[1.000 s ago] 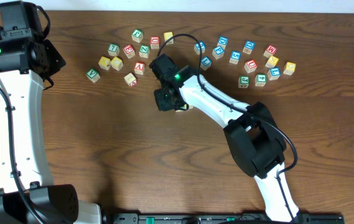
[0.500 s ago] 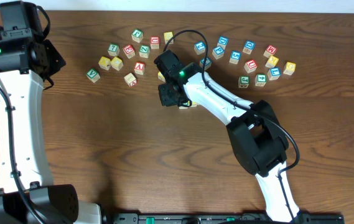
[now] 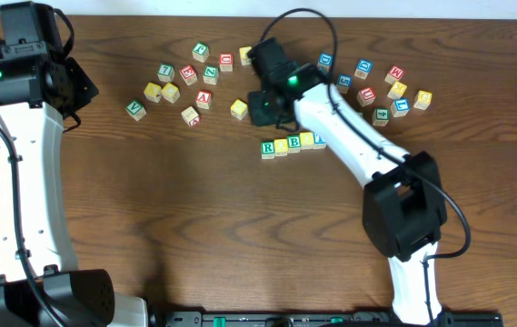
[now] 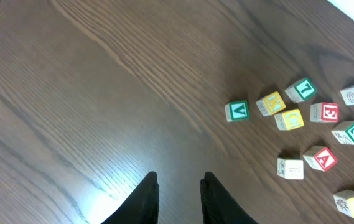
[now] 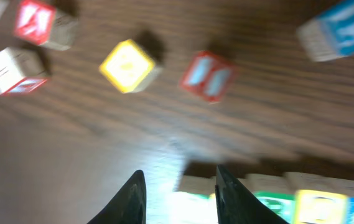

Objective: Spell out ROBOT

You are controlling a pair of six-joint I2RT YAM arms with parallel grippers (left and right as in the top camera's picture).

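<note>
Dark wood-grain worktop (image 3: pixel 167 227), pale strip (image 3: pixel 422 7) past its far edge. Right fingers (image 5: pixel 138 196) parted, empty, near the cube row (image 3: pixel 287 143); left fingers (image 4: pixel 150 196) clenched, empty.

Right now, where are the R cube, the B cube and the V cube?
R cube (image 3: pixel 268 147): overhead view, on its top face.
B cube (image 3: pixel 294 143): overhead view, on its top face.
V cube (image 4: pixel 237 111): left wrist view, on its lettered face.
</note>
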